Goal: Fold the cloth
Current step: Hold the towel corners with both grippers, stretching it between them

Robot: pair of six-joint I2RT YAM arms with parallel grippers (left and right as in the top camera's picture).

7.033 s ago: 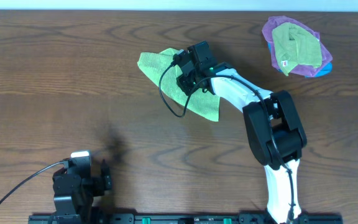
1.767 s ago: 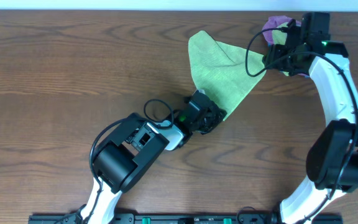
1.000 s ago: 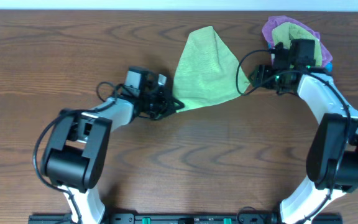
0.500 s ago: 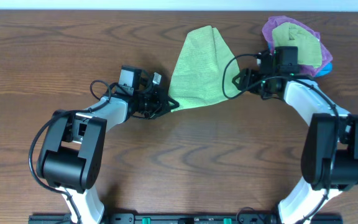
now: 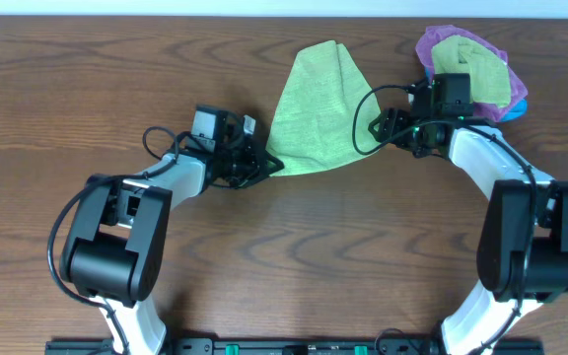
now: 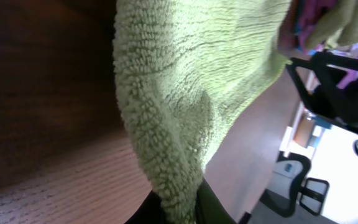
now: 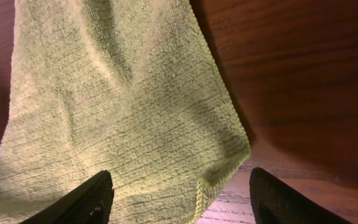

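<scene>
A light green cloth [image 5: 319,108] lies spread on the wooden table [image 5: 294,256], narrow at the back and wider toward me. My left gripper [image 5: 267,164] is shut on the cloth's lower left corner. In the left wrist view the fuzzy cloth [image 6: 191,81] runs down between the two dark fingers of that gripper [image 6: 180,214]. My right gripper [image 5: 381,125] stands open at the cloth's right corner. In the right wrist view the cloth [image 7: 117,106] lies flat, its corner between the wide-apart fingers [image 7: 89,202] of the right gripper [image 7: 185,202], ungripped.
A pile of cloths [image 5: 466,74], purple, green and blue, sits at the back right, just behind the right arm. The table's far edge runs along the top of the overhead view.
Over the last second the right gripper slid a little left toward the cloth's right corner. The left gripper shifted slightly left with its corner. Both have barely moved in the last half second.
</scene>
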